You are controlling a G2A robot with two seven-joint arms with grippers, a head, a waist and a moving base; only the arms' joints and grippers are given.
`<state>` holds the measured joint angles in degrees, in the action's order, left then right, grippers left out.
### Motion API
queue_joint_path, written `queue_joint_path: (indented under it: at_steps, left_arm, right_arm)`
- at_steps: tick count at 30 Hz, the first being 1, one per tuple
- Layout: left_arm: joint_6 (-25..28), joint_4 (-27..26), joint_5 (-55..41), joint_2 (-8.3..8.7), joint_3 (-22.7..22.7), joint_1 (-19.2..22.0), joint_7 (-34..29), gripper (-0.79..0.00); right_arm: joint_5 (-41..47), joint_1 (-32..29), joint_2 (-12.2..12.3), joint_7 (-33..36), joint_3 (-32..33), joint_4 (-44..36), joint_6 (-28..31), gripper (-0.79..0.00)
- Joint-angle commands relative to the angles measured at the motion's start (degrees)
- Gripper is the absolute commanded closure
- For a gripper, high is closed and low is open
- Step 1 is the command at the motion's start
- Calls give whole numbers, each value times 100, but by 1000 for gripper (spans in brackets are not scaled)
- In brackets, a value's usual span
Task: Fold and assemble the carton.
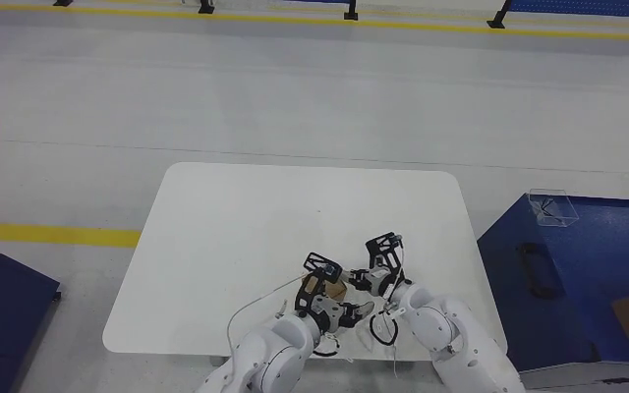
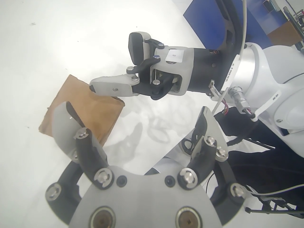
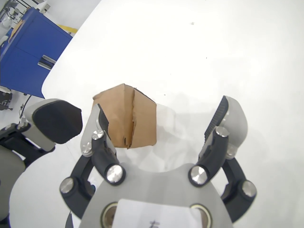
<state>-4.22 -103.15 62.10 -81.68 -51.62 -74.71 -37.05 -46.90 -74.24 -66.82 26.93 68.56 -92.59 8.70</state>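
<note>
Carton (image 3: 133, 117), brown cardboard w/ centre seam, lies on table (image 3: 190, 48) btwn left gripper (image 2: 133, 112) & right gripper (image 3: 162, 106), both spread wide, empty.

You can read nothing for sure. A white label (image 2: 174, 56) on the right tool (image 2: 111, 66) bears marks too small to make out. A strip (image 2: 234, 72) at its wrist carries tiny print. A sticker (image 3: 154, 214) shows one cut-off character.
</note>
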Motion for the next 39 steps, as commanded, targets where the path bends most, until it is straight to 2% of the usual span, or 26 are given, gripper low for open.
queue_joint_path:
  at_steps: [1,9,13,19,23,28,30,32,34,39]
  left_arm:
    - [18,-13,37,8,-1,-44,14,-785]
    - [93,-77,43,38,-57,-166,20,-785]
    - [123,-74,14,50,-101,-184,7,-785]
    - [121,-50,-38,46,-94,-139,2,-785]
    - [-94,-112,-305,20,-94,-89,-246,-785]
    - [-64,-113,-321,24,-95,-108,-248,-785]
    - [216,-211,-166,58,-126,-131,-191,-785]
    - [350,-356,575,131,-239,-236,85,-785]
    - [777,-443,845,204,-363,-372,162,-785]
    - [1843,-283,1360,381,-819,-520,298,-785]
  right_arm:
    - [-43,118,-27,-16,-89,57,-117,-785]
    - [-422,603,-164,-197,-565,625,-585,-785]
    - [-546,721,-204,-144,-710,862,-590,-785]
    - [-512,630,-202,-216,-616,785,-542,-785]
    - [-195,455,-182,-345,-405,561,-392,-785]
    - [54,380,-173,-257,-302,456,-342,-785]
    - [122,355,-171,-388,-210,446,-383,-785]
    - [71,325,-152,-434,-97,474,-381,-785]
    - [-21,316,-135,-403,-19,527,-379,-785]
    - [-248,354,-135,-382,-46,766,-367,-785]
